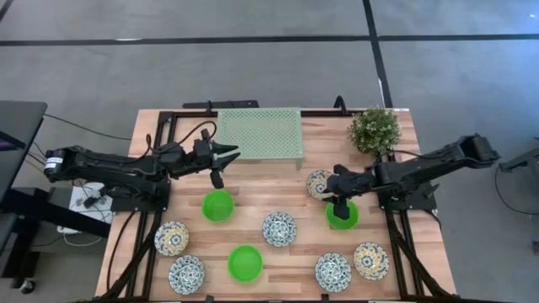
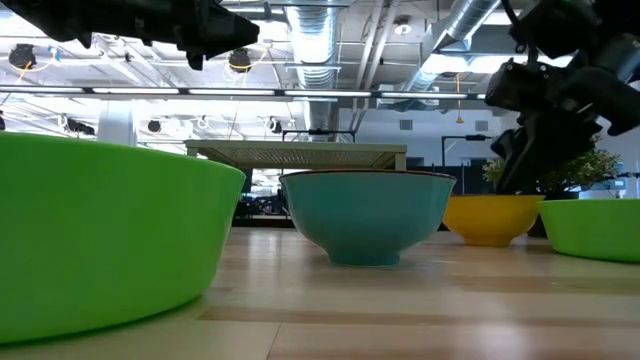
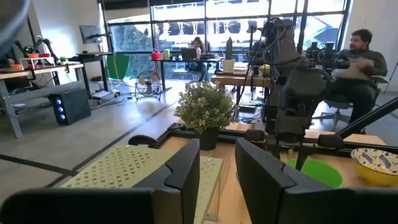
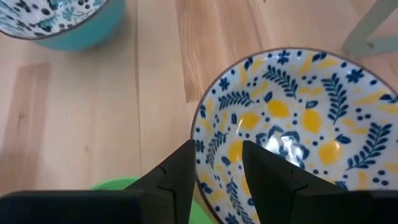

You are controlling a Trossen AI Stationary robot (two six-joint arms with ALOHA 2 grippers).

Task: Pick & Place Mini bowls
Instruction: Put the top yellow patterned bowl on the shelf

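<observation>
Several mini bowls stand on their bases on the wooden table: three plain green (image 1: pixel 217 204) (image 1: pixel 245 263) (image 1: pixel 342 215), the others white with blue or yellow-blue flowers. My right gripper (image 1: pixel 337 200) (image 4: pixel 217 171) is open and points down. It hangs between the right green bowl and the yellow-blue bowl (image 1: pixel 318 183) (image 4: pixel 298 124), and that bowl's near rim shows below the gap between the fingers. I see no touch. My left gripper (image 1: pixel 224 160) (image 3: pixel 217 168) is open and empty. It is held level above the table, by the rack's near left corner.
A pale green mesh rack (image 1: pixel 259 133) stands at the table's far edge, with a small potted plant (image 1: pixel 374 130) to its right. Blue-patterned bowls (image 1: pixel 279 228) (image 1: pixel 333 271) (image 1: pixel 186 273) and yellow-blue ones (image 1: pixel 172 238) (image 1: pixel 370 260) fill the near half. Bare wood lies between the rack and the bowls. People sit in the room beyond.
</observation>
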